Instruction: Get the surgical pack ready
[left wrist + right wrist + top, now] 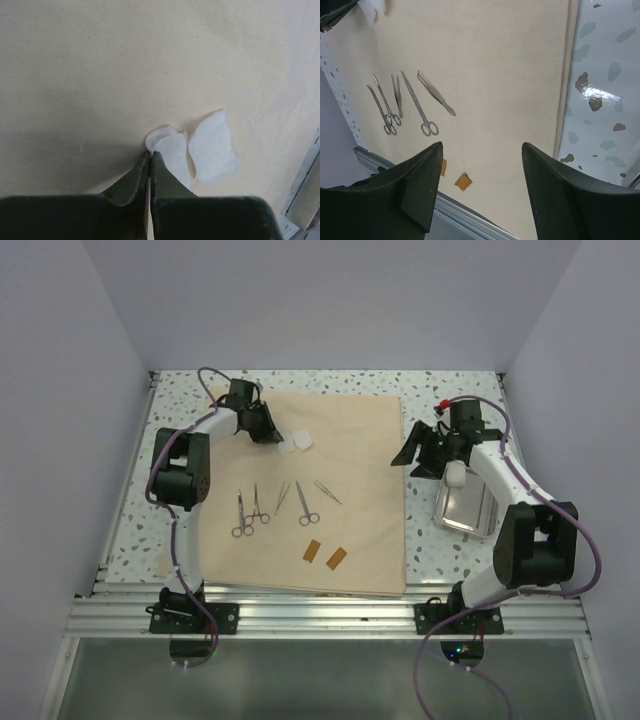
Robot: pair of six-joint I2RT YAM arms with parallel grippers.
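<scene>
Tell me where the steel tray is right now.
In the top view the steel tray sits on the right side of the table, just off the right edge of the tan fabric sheet, partly under the right arm.

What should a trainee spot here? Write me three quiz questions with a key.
1. True or false: the steel tray lies on the tan sheet.
2. How many orange-brown pieces lie on the sheet's near part? A) one B) two C) four
3. Which end effector stands open?
Key: 1 false, it sits on the speckled table beside the sheet; 2 B; 3 the right end effector.
</scene>
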